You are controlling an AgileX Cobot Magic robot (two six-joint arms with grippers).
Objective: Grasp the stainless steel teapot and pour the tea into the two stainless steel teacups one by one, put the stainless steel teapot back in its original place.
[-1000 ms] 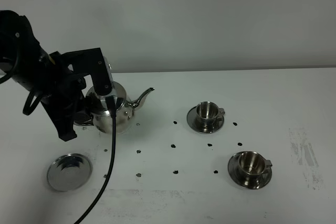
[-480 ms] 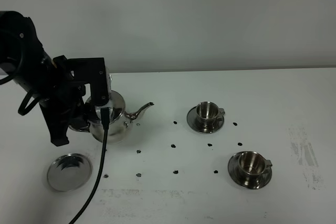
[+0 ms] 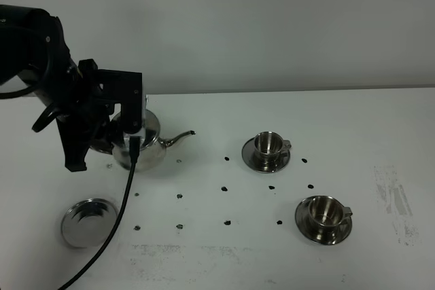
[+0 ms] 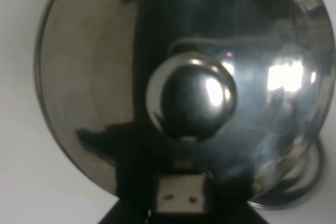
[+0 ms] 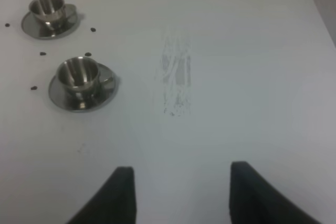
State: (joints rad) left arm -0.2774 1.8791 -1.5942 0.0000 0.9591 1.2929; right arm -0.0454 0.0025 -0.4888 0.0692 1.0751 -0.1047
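Observation:
The stainless steel teapot (image 3: 144, 142) is at the left, held by its handle side, its spout (image 3: 178, 139) pointing right toward the cups. My left gripper (image 3: 109, 145) is shut on it, its fingers mostly hidden by the wrist. In the left wrist view the teapot's domed lid and knob (image 4: 190, 96) fill the frame. The bare saucer (image 3: 88, 222) lies in front of the pot, at the front left. Two teacups on saucers stand to the right: the far one (image 3: 266, 145) (image 5: 47, 7) and the near one (image 3: 325, 212) (image 5: 77, 75). My right gripper (image 5: 181, 198) is open over bare table. No tea shows.
Small dark marks (image 3: 225, 187) dot the white table (image 3: 224, 256) between the pot and the cups. A scuffed grey patch (image 5: 176, 74) lies right of the cups. The left arm's black cable (image 3: 112, 229) hangs past the bare saucer.
My left arm has carried the teapot to the left and toward the back, away from the cups. The cups and the bare saucer have not moved.

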